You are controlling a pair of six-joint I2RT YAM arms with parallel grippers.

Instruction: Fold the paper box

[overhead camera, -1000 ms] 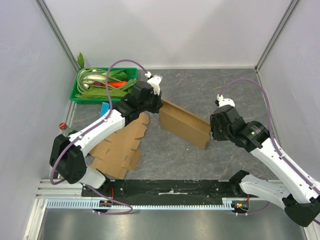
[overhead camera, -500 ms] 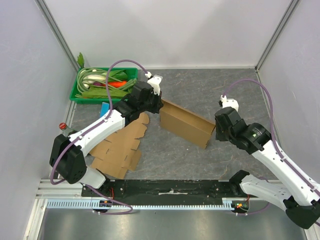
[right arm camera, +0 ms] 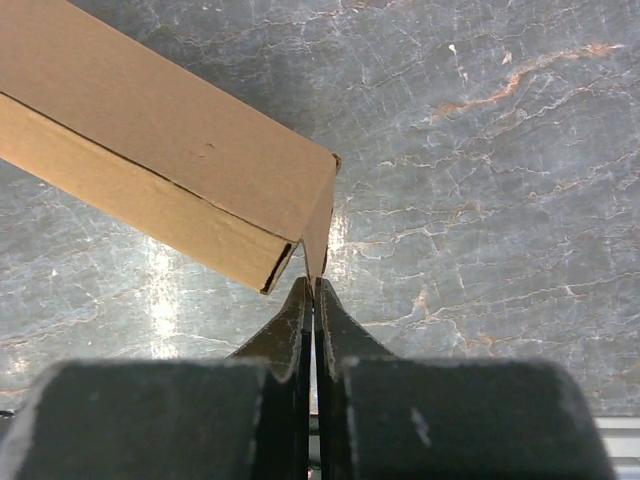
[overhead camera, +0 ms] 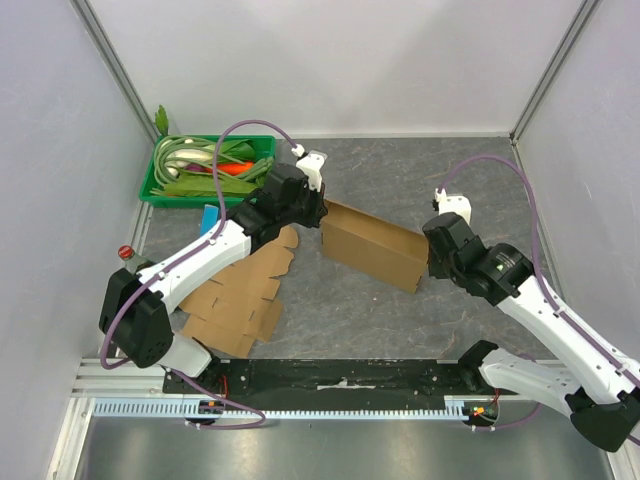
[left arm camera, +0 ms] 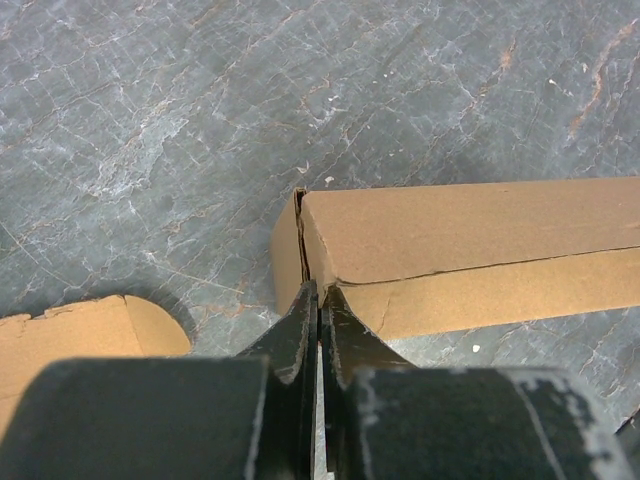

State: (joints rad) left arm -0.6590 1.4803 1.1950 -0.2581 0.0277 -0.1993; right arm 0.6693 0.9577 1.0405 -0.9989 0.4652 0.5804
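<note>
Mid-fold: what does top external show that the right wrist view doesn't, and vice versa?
Only top external: the left gripper at the far end of the paper box, flat cardboard blanks, the green tray. Only right wrist: the right gripper shut on the end flap at its tip, the seam beside it gaping. Both: the box and the grey table.

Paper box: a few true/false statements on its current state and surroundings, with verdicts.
1. The paper box is held above the table between the two grippers. True.
2. The left gripper is wide open above the box. False: it is shut on the box's end.
3. The right gripper is shut on the flap at the box's other end. True.
4. The green basket sits at the far right. False: it is at the far left.
5. Flat cardboard lies beneath the left arm. True.
</note>
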